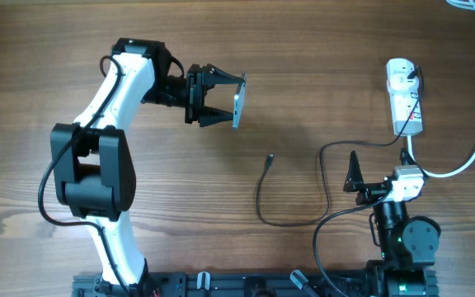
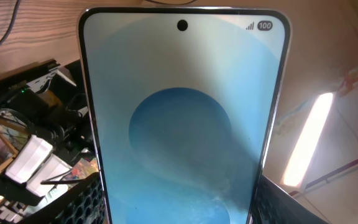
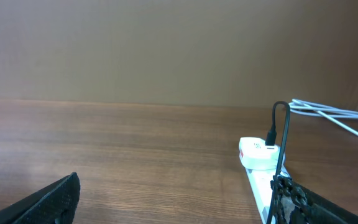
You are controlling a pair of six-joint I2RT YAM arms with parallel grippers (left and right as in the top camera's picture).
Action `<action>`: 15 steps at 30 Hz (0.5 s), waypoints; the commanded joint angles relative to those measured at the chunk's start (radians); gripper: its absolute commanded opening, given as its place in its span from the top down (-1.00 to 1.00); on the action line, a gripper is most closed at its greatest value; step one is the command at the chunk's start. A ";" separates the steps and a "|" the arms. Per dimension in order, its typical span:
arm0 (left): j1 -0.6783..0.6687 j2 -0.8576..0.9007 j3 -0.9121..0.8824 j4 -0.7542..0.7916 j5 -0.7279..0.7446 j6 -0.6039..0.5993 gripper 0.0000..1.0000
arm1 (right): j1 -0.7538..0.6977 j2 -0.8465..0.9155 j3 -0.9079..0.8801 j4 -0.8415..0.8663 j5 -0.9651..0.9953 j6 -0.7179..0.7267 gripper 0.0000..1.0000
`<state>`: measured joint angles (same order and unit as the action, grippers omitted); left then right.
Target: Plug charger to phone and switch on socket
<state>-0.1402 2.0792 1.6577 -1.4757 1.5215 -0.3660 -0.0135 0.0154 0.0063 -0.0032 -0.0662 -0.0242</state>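
Observation:
My left gripper (image 1: 219,100) is shut on the phone (image 1: 239,101) and holds it on edge above the table at the upper middle. In the left wrist view the phone's teal screen (image 2: 179,124) fills the frame between my fingers (image 2: 179,214). The charger is a thin black cable (image 1: 260,202) looping on the table, and its tip (image 1: 270,157) lies free right of and below the phone. Its plug sits in the white socket (image 1: 404,103) at the upper right, which also shows in the right wrist view (image 3: 260,155). My right gripper (image 1: 379,162) is open and empty just below the socket (image 3: 179,199).
A white lead (image 1: 468,157) runs from the socket's near end out to the upper right corner. The arm bases and a black rail (image 1: 246,285) line the table's front edge. The cable loop lies between the two arms.

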 commanded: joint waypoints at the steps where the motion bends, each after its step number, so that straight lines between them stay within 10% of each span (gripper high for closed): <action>1: -0.001 -0.039 -0.001 0.003 0.055 0.046 -0.22 | 0.007 -0.002 -0.001 0.003 0.010 0.001 -1.00; 15: -0.001 -0.039 -0.001 0.010 0.055 0.049 -0.22 | 0.007 -0.002 -0.001 0.003 0.010 0.001 -1.00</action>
<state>-0.1402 2.0792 1.6577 -1.4658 1.5215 -0.3412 -0.0135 0.0154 0.0063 -0.0032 -0.0662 -0.0242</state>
